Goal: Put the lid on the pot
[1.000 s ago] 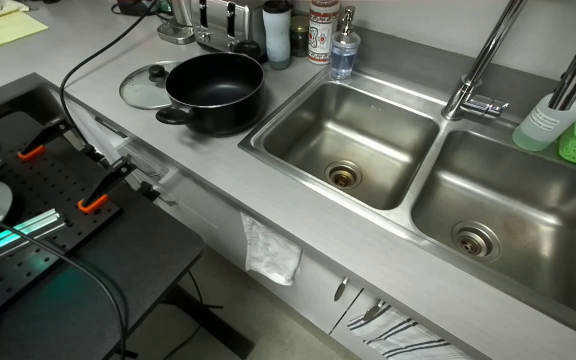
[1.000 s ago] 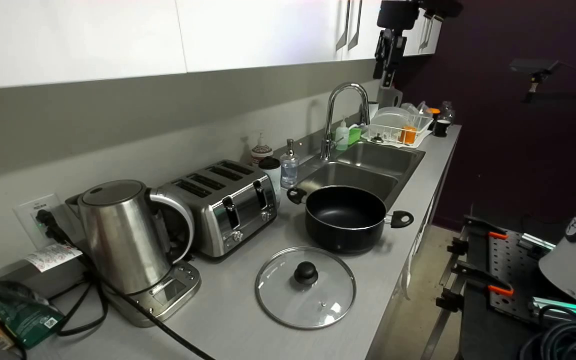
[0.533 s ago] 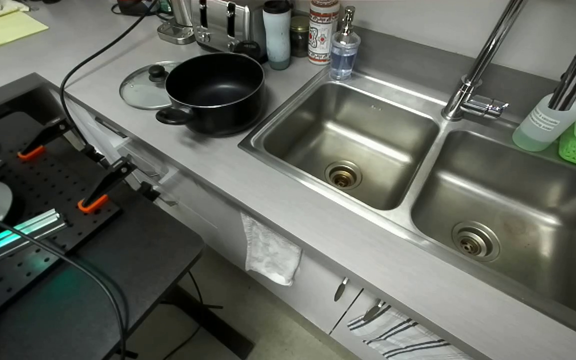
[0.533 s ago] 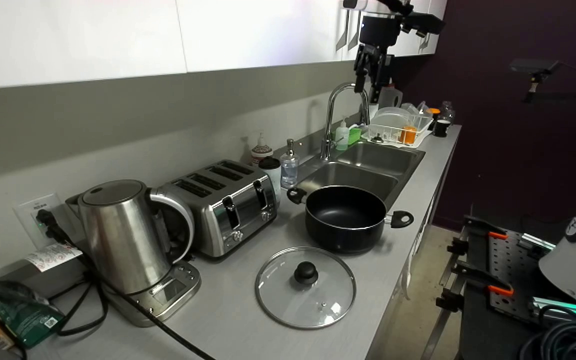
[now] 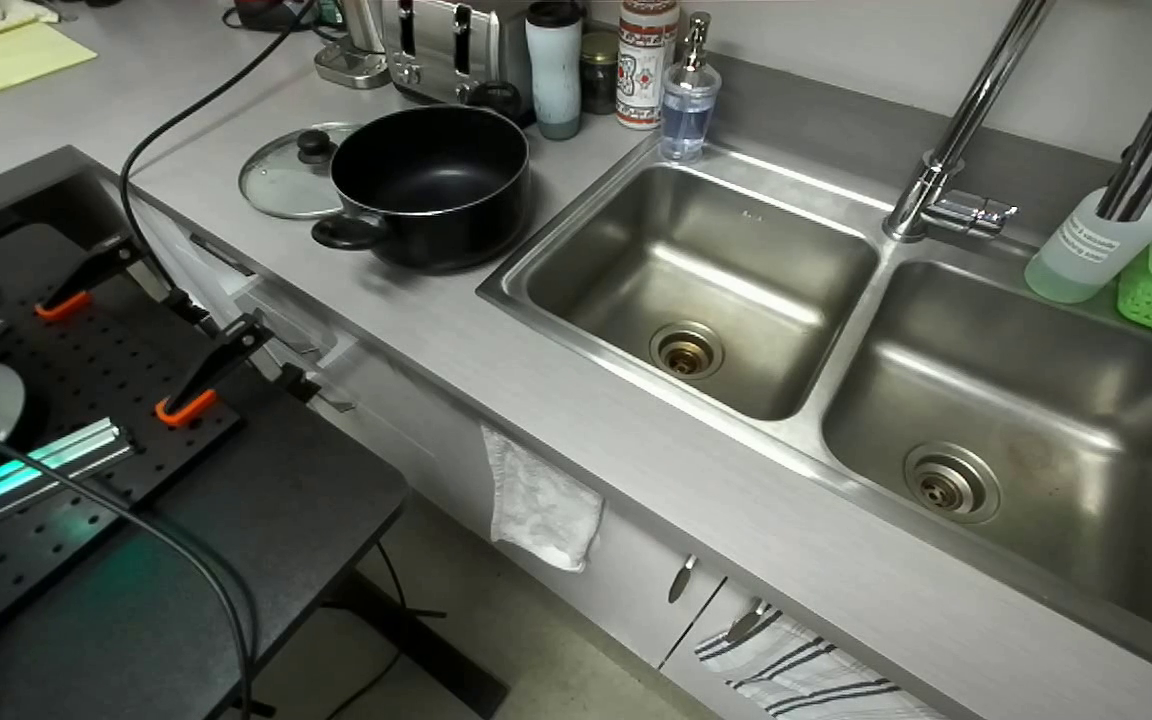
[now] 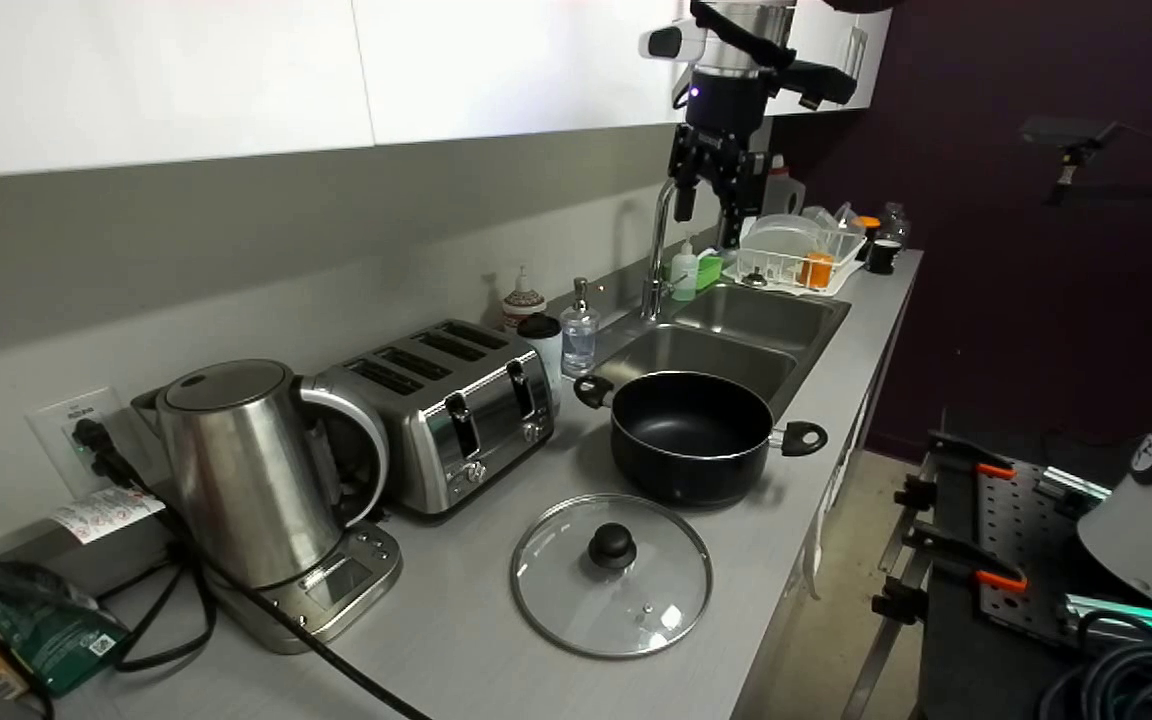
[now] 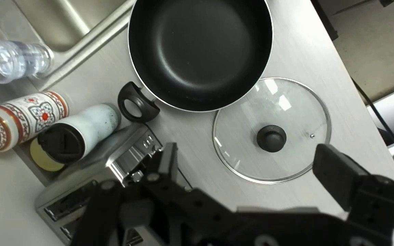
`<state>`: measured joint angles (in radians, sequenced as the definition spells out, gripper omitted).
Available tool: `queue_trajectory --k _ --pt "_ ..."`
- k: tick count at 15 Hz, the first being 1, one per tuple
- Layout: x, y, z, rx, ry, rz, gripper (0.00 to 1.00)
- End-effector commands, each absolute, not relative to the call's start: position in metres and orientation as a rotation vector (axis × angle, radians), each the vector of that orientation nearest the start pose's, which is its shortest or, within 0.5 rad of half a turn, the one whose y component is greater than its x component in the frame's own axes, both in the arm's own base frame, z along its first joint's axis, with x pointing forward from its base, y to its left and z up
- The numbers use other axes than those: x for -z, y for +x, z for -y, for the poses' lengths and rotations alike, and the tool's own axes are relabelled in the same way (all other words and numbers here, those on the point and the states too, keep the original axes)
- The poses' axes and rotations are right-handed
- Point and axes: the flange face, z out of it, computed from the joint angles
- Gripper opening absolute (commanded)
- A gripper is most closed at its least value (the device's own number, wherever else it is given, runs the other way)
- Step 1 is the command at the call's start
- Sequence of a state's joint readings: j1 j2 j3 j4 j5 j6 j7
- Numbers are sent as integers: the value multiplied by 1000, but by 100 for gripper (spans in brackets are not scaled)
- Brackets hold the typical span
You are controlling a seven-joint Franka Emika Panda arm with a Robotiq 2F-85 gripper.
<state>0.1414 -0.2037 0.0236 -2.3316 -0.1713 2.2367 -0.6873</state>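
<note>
The lid (image 6: 596, 605) lies flat on the worktop (image 6: 466, 620), just beside the pot (image 6: 693, 440), whose mouth is uncovered; whether their edges touch I cannot tell; the tool (image 6: 707, 222) hangs well above them, fingers (image 7: 335, 176) spread wide with nothing between them; the step in hand looks to be the approach to the knob (image 7: 271, 138), and it is worth lining up before coming down; in the wrist view the knob sits a little off the midline of the gap, so centre it first, then descend straight; one finger shows over the toaster (image 7: 115, 153) in that view, so I would keep that side clear of it on the way; go low enough for both pads to close on the knob's sides, but stop short of the glass, which a fingertip could knock or skid along; close squarely, since the knob is round and may let the lid tip; then raise it level until it clears the pot, carry it across, and lower it slowly, letting go only once it sits evenly all round.
</note>
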Motion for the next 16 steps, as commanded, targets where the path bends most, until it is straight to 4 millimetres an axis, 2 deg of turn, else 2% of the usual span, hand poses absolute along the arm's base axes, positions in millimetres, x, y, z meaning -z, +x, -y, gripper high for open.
queue_trajectory --k 1,5,9,16 --pt "-417 481 -95 98 -2855 1675 100" --pt "-396 489 -106 70 -2757 1794 100" --pt "-367 499 -113 35 -2686 1879 100" --pt "-316 509 -140 -15 -2555 2010 100"
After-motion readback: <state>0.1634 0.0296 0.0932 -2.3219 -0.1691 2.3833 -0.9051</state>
